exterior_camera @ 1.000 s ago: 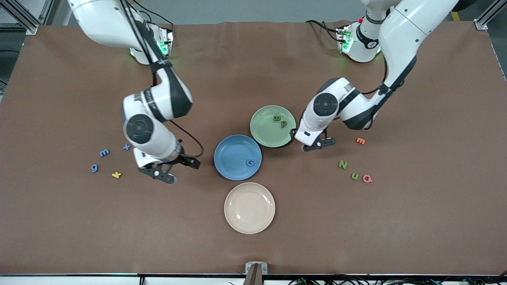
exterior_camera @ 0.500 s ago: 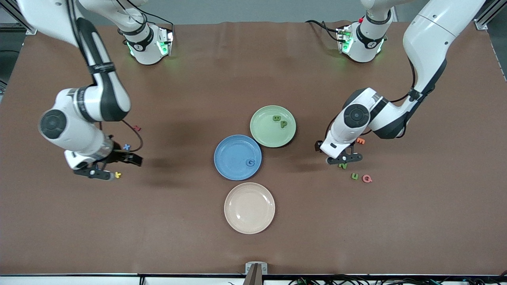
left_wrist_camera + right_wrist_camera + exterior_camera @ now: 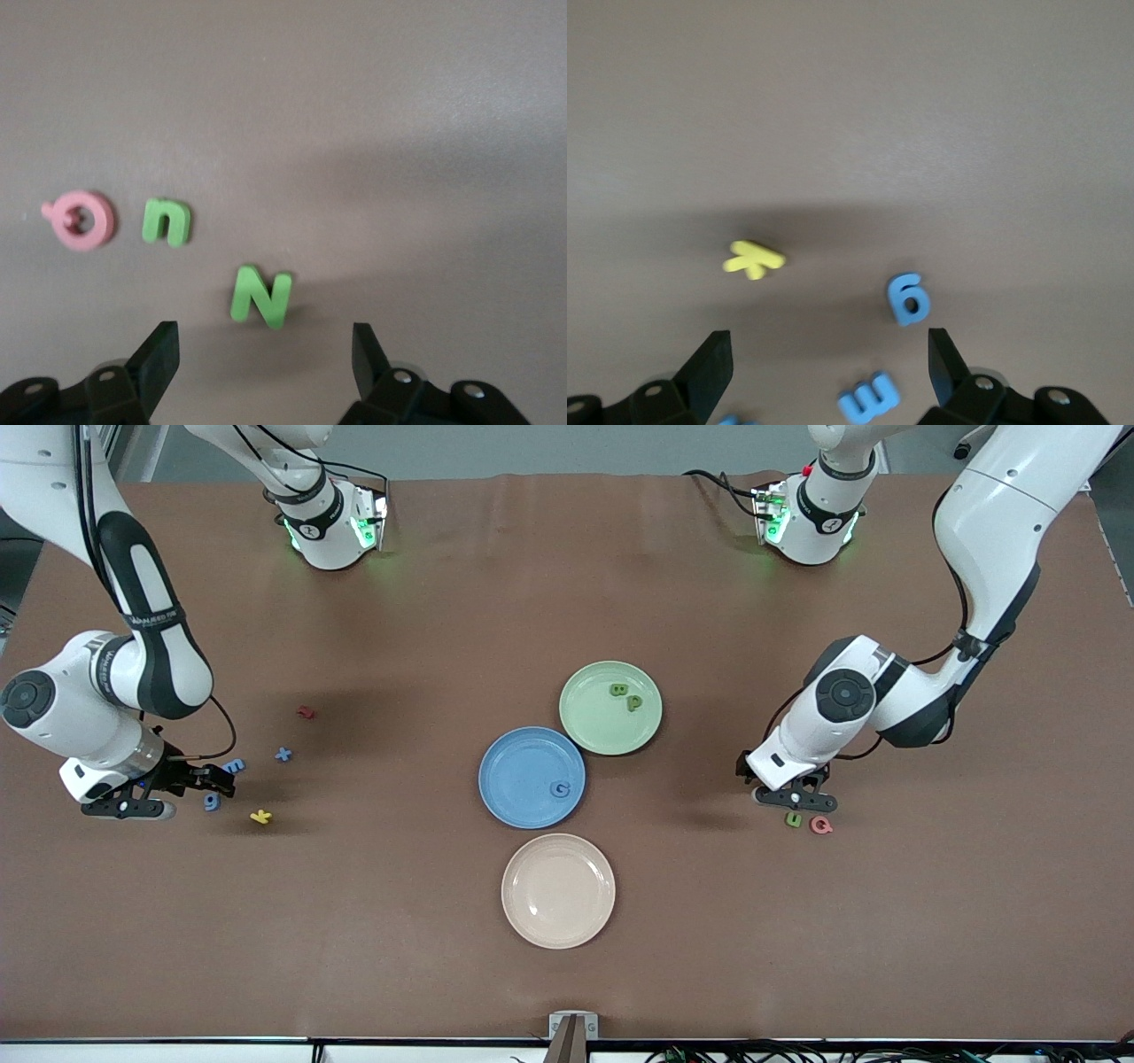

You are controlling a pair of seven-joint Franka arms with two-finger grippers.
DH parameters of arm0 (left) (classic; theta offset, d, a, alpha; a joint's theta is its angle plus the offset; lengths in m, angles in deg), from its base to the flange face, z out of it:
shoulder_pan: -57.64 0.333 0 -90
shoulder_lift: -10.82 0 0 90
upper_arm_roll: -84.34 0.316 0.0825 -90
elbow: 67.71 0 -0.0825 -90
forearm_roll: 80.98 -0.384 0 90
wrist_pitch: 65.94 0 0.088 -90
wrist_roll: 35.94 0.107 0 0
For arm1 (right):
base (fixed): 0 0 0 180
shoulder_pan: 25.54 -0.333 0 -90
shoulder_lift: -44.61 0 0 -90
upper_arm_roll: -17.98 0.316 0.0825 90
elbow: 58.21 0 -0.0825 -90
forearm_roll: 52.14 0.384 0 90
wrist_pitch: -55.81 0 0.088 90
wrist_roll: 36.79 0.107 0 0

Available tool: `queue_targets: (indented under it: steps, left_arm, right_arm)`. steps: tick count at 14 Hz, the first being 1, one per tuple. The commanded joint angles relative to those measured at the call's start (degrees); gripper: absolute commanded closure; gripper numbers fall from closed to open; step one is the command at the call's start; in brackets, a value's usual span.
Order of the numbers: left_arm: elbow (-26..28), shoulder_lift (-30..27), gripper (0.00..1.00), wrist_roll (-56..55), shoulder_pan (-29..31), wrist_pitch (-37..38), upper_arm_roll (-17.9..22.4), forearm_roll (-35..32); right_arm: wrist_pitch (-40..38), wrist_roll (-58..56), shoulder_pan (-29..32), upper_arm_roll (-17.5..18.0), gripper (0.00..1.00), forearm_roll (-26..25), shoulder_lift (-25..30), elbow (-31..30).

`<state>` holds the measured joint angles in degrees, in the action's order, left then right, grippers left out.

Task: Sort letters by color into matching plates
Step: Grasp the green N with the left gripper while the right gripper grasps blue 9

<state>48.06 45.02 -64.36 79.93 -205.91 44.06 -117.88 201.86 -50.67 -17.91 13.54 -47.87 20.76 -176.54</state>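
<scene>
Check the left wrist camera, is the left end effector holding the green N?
No, the left end effector is open over the green N, which lies flat on the table, untouched.

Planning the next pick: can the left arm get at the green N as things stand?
Probably yes. The left end effector hangs open over the green N, which lies flat with bare table around it; the green u sits apart.

Looking down past our right gripper (image 3: pixel 828 367), we see both dark fingertips (image 3: pixel 713 359) spread wide apart, with bare brown table (image 3: pixel 850 115) below. Between them lies a blue letter "m" (image 3: pixel 868 397), flat on the table. Near it sits a blue letter "g" (image 3: pixel 908 297), apart from the "m". A yellow letter "k" (image 3: pixel 754 258) lies well apart from the "g". One more blue scrap (image 3: pixel 729 420) shows at the frame edge; we cannot tell which letter it is.
</scene>
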Motion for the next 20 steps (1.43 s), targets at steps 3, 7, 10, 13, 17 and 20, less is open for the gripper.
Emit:
queue_targets:
  steps: [3, 7, 10, 13, 17, 20]
  left_arm:
    - [-4.2, 6.0, 0.14, 3.7, 0.5, -4.7, 1.3, -1.5]
    - [-2.7, 6.5, 0.2, 3.5, 0.6, -5.0, 1.3, -1.5]
    - [-1.8, 6.1, 0.28, 3.4, 0.8, -4.6, 1.3, -1.6]
    - [-1.4, 5.9, 0.37, 3.4, 1.0, -4.0, 1.3, -1.6]
    - [-1.3, 5.7, 0.5, 3.4, 1.3, -2.0, 1.3, -1.6]
    - [-1.3, 5.6, 0.66, 3.0, 1.3, -1.4, 1.3, -1.7]
  right_arm:
    - [3.6, -3.7, 2.5, 1.2, 0.02, -0.3, -6.0, 2.4]
    - [3.7, -7.6, 4.3, 1.2, 0.03, -0.3, -8.8, 5.1]
    - [3.7, -8.4, 5.2, 1.2, 0.11, -0.5, -10.4, 6.3]
    - [3.6, -9.5, 5.6, 1.2, 0.37, -0.4, -10.8, 6.2]
    - [3.5, -9.5, 5.6, 1.2, 0.79, -0.3, -11.1, 6.0]
    - [3.3, -9.5, 5.4, 1.2, 0.97, -0.3, -11.0, 6.0]
